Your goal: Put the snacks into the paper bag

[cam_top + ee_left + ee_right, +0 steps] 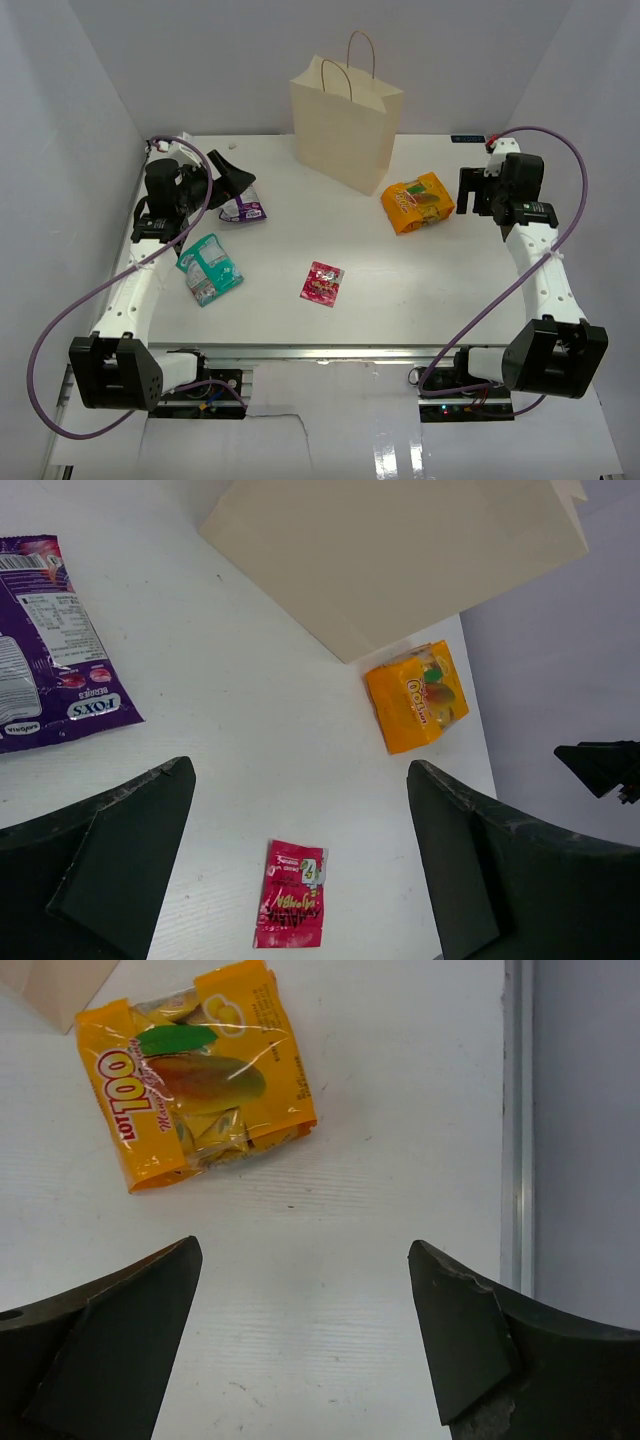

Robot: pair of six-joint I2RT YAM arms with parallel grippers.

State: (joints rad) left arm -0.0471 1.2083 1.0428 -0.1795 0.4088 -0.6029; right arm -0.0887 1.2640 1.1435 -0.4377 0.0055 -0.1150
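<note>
The paper bag point(345, 125) stands upright at the back middle of the table; its wall also shows in the left wrist view point(400, 550). The orange-yellow bag point(418, 202) lies to its right, also seen in the wrist views point(417, 695) point(195, 1070). The purple-and-white pack point(244, 209) point(50, 645) lies at the left, the teal-and-white pack point(208, 268) in front of it. The red-pink sachet point(322, 283) point(291, 895) lies mid-table. My left gripper point(228, 172) point(300, 768) is open and empty above the purple pack's far side. My right gripper point(470, 190) point(303, 1245) is open and empty, just right of the orange bag.
White walls close in the table on the left, back and right. A metal rail point(515, 1120) marks the table's right edge beside my right gripper. The right arm's gripper shows at the far right of the left wrist view point(600, 765).
</note>
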